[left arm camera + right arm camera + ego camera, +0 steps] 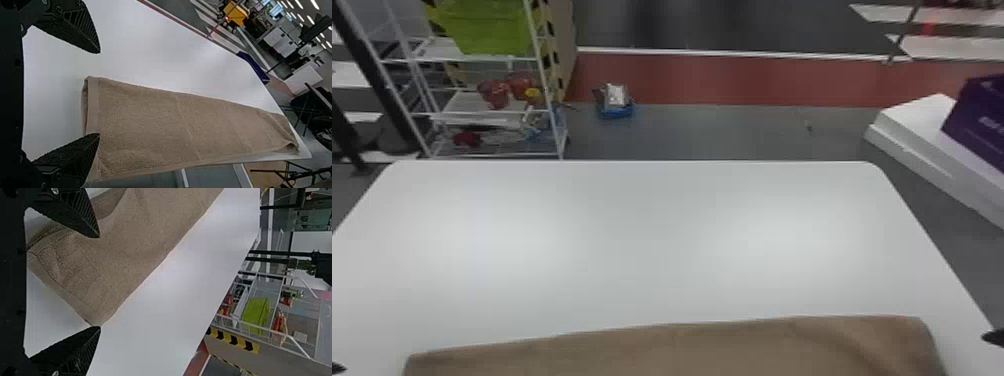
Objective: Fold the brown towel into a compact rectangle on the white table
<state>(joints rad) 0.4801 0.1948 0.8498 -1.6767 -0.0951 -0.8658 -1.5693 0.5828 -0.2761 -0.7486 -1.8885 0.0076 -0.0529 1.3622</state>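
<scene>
Your brown towel [677,352] lies in a long strip along the near side of the bench [632,225], left pincer [98,93] and right pincer [99,282] spread wide at opposite ends, presumably so you can grip both for folding

We count one brown towel [682,350] on one white table [652,240], with two end effectors: one left end effector [337,369] and one right end effector [995,337]. At the far left we see one wire rack [467,104], one green bin [489,30] and two red containers [494,93]; far right, one purple box [977,120].
</scene>
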